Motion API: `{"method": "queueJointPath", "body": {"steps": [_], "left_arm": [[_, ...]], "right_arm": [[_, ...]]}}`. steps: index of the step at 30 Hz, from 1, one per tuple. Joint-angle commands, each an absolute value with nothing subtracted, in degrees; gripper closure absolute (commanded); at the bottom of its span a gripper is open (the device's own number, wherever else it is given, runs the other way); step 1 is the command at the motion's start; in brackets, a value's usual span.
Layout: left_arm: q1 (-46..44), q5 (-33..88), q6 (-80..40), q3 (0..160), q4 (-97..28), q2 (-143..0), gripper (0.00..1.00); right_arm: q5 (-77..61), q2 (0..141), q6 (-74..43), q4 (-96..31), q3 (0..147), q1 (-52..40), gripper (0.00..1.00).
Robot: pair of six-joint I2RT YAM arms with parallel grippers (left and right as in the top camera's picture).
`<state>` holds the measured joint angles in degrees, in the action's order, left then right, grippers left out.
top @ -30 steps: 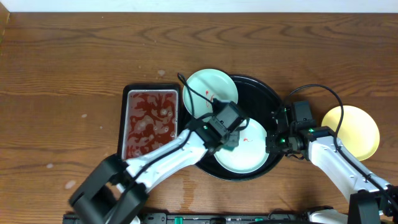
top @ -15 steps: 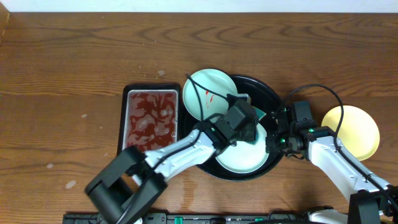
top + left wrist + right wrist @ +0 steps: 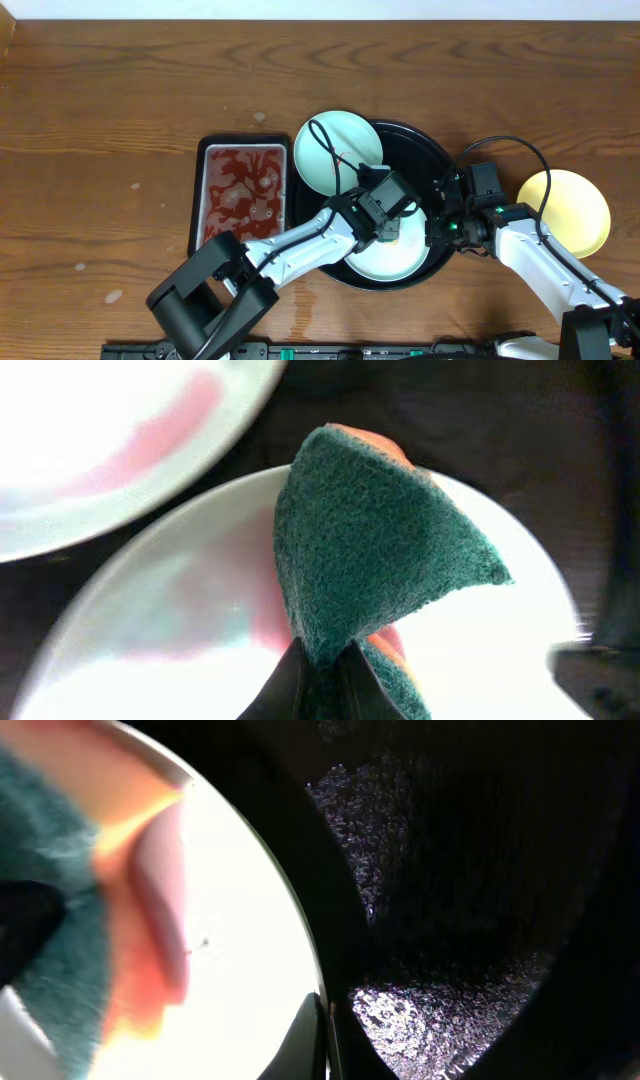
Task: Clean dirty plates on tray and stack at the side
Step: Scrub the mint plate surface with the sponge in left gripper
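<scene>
- Mint front plate (image 3: 385,258) lies inside the tray (image 3: 412,148), at its near side.
- Second mint plate (image 3: 325,150), smeared red, overlaps the tray's far-left rim.
- Yellow plate (image 3: 570,212) is set on the counter (image 3: 120,100), right of the tray.
- Green sponge (image 3: 380,560) is clamped in the left fingers (image 3: 298,682) over the front plate.
- Right fingers (image 3: 300,1035) are pressed together at that plate's right rim.

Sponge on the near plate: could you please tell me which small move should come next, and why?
Probably sweep the sponge, held in the left end effector, across the pink smear beside it on the near plate; that patch looks unclean.
</scene>
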<state>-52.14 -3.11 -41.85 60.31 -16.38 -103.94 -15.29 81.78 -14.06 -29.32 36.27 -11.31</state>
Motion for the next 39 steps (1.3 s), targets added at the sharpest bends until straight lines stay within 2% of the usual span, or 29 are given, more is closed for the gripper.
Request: {"method": "queueJointPath", "body": {"steps": [1, 10, 17, 27, 32, 39], "left_arm": [[-51.5, -10.2, -36.7, 57.6, -20.4, -104.1, 0.93], [-51.5, -6.1, -37.0, 57.6, -14.5, -96.9, 0.93], [-51.6, -0.5, -44.9, 57.6, -5.6, -99.0, 0.93], [-51.6, 3.5, -49.0, 57.6, 4.0, -104.7, 0.92], [-51.7, 3.5, -48.9, 57.6, 1.5, -107.2, 0.93], [-51.7, 1.5, -43.3, 57.6, -9.5, -107.5, 0.93]], "right_arm": [[-13.3, 82.1, -14.7, -29.4, 36.1, -11.4, 0.99], [-13.3, 82.1, -14.7, -29.5, 36.1, -11.4, 0.99], [-13.3, 82.1, -14.7, -29.6, 36.1, -11.4, 0.99], [-13.3, 82.1, -14.7, -29.6, 36.1, -11.4, 0.99], [-13.3, 82.1, -14.7, -29.6, 36.1, -11.4, 0.99], [-13.3, 82.1, -14.7, -29.6, 36.1, -11.4, 0.99]]}}
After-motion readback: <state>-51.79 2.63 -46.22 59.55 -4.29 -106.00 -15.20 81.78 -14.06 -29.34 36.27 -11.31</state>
